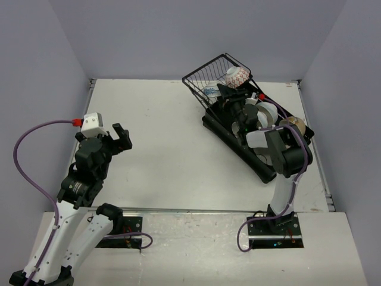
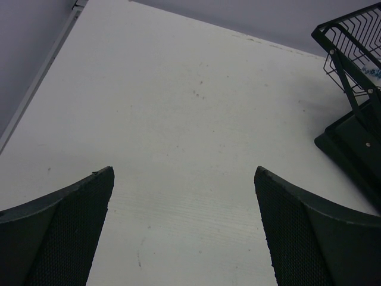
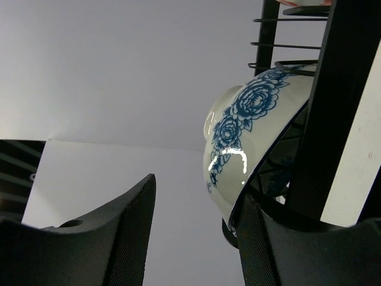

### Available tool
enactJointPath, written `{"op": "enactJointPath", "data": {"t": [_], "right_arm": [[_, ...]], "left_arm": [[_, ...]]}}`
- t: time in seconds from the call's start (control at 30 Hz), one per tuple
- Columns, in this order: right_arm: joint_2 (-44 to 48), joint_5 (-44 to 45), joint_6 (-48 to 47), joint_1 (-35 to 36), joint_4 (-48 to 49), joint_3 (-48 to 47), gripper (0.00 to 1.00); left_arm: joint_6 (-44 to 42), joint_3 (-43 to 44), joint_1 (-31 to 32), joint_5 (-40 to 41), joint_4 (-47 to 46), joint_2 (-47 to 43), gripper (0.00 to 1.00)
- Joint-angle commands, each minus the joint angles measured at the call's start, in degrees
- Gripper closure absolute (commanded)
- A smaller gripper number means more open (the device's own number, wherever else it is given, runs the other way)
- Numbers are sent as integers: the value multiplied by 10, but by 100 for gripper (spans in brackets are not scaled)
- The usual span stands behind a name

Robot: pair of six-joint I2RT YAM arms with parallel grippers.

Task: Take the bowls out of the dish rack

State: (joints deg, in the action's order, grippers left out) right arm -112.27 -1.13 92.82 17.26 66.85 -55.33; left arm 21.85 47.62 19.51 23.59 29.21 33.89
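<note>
Right fingers point(image 3: 122, 238): spread, pinching nothing.
Blue-patterned bowl point(image 3: 250, 137): glossy cream, blue flowers, upside down in dish rack point(image 3: 339, 89), frame right.
Bowl versus fingers: rim just beside right-hand finger, clear of the other.
Left fingers point(image 2: 65, 232): spread wide above worktop point(image 2: 178, 89).
</note>
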Motion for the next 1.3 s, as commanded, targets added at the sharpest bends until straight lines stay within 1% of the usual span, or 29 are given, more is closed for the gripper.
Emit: {"op": "enactJointPath", "data": {"t": [0.0, 0.1, 0.2, 0.37, 0.43, 0.57, 0.63, 0.77, 0.8, 0.83, 0.87, 0.9, 1.1, 1.27], "right_arm": [[-26, -5, 5, -4, 47, -14, 47], [-38, -6, 17, -4, 59, -20, 50], [-50, -10, 24, -4, 72, -26, 57], [-59, -12, 29, -4, 78, -27, 59], [-70, -18, 39, -6, 77, -34, 64], [-93, -31, 42, -8, 68, -57, 65], [-99, -34, 41, -8, 74, -59, 67], [-102, -41, 42, -10, 77, -68, 80], [-103, -41, 43, -11, 77, -69, 89], [-104, -41, 44, -11, 77, -69, 92], [-104, -41, 46, -12, 77, -68, 99], [-105, -41, 47, -12, 78, -67, 100], [-112, -48, 48, -13, 98, -70, 100], [-95, -56, 35, -13, 128, -75, 100]], "left_arm": [[-6, 6, -4, 7, -21, 3, 0], [-6, 5, -4, 6, -21, 4, 0], [-6, 5, -4, 5, -21, 6, 0], [-7, 5, -4, 2, -21, 4, 0], [-7, 5, -4, 1, -22, 4, 0], [-7, 5, -4, 2, -21, 2, 0], [-7, 5, -4, 2, -21, 2, 0], [-7, 5, -4, 1, -23, 4, 0], [-7, 5, -4, 1, -21, 4, 0], [-7, 5, -4, 2, -22, 4, 0], [-7, 5, -4, 3, -21, 3, 0], [-7, 5, -4, 3, -21, 2, 0], [-7, 5, -4, 2, -22, 4, 0], [-7, 4, -4, 3, -21, 3, 0]]}}
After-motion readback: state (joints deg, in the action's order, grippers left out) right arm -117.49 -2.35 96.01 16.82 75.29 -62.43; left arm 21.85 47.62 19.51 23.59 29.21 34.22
